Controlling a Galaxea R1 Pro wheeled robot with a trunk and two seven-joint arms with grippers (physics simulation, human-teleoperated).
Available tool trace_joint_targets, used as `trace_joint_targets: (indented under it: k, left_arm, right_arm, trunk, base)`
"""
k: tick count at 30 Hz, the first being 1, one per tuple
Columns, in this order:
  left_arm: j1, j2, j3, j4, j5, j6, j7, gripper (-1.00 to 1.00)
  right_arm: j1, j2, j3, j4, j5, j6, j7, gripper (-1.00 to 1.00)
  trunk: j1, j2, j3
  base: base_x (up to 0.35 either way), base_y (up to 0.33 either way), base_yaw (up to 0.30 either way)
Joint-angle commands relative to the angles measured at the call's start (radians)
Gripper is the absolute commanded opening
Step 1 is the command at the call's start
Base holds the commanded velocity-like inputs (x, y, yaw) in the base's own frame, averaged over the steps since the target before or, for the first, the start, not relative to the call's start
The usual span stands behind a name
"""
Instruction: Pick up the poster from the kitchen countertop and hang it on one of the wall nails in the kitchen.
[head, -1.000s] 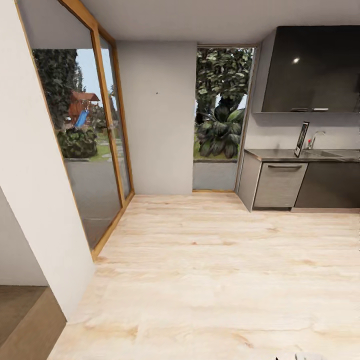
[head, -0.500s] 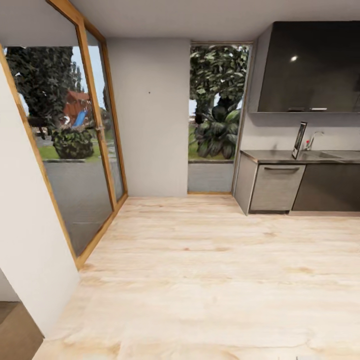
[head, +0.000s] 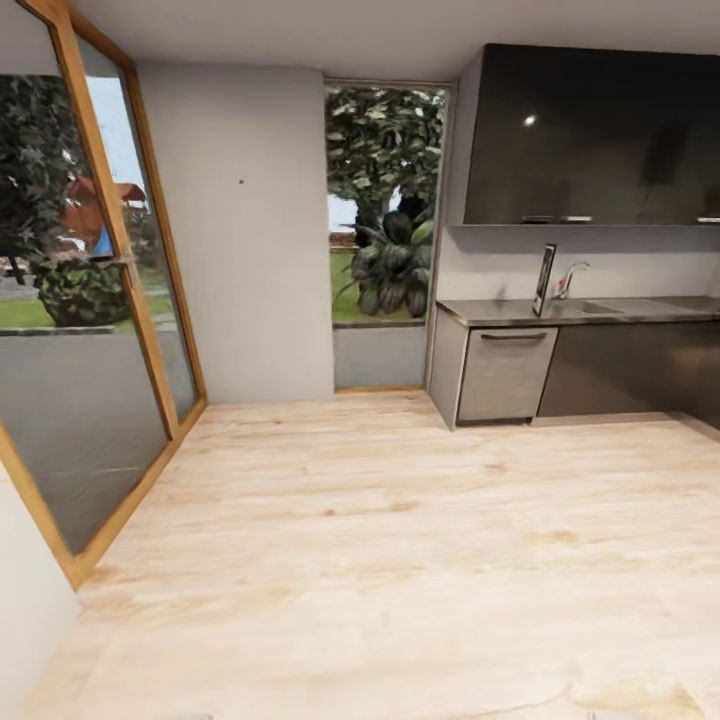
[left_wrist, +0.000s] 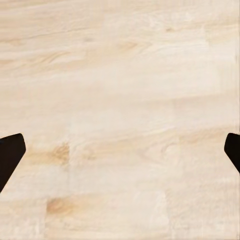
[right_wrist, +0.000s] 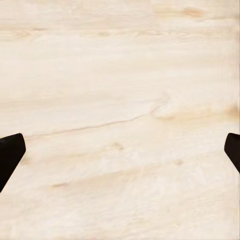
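Note:
The poster (head: 544, 279) stands upright on the kitchen countertop (head: 500, 313) right of centre in the head view, seen nearly edge-on beside the chrome tap (head: 570, 277). A small dark wall nail (head: 240, 182) shows on the grey wall between the windows. In the left wrist view my left gripper (left_wrist: 120, 155) is open over bare wooden floor, its dark fingertips (left_wrist: 10, 155) at the picture's sides. In the right wrist view my right gripper (right_wrist: 120, 155) is likewise open over the floor, with fingertips (right_wrist: 10, 155) wide apart and nothing between them.
Light wooden floor (head: 380, 540) stretches ahead. A wood-framed glass door (head: 90, 300) runs along the left. A tall window (head: 385, 200) with plants outside sits beside the counter. Glossy black upper cabinets (head: 590, 135) hang above; grey lower cabinets (head: 505, 375) stand beneath.
The whole head view has shifted left and the kitchen looks nearer, so the camera has turned right and advanced. The white wall at the left has almost left the picture.

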Motion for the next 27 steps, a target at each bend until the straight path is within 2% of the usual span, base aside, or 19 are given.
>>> trace_joint_targets:
  k: [1,9,27]
  left_arm:
    - [0.000,0.000,0.001,-0.001,0.000,-0.001,0.000,1.00]
    - [0.000,0.000,0.001,-0.001,0.000,-0.001,0.000,1.00]
    - [0.000,0.001,0.001,-0.001,0.000,-0.001,0.000,1.00]
  right_arm:
    - [-0.001,0.000,0.000,0.001,0.000,-0.003,-0.001,1.00]
    - [-0.001,0.000,0.000,0.001,0.000,-0.004,-0.001,1.00]
    - [-0.001,0.001,0.000,0.001,0.001,-0.004,-0.001,1.00]
  trunk:
    - [0.000,0.000,-0.001]
    - [0.000,0.000,0.002]
    - [0.000,0.000,0.002]
  base:
    - [0.241,-0.249,-0.296]
    - [0.264,-0.220,-0.235]
    - [0.308,-0.153,-0.025]
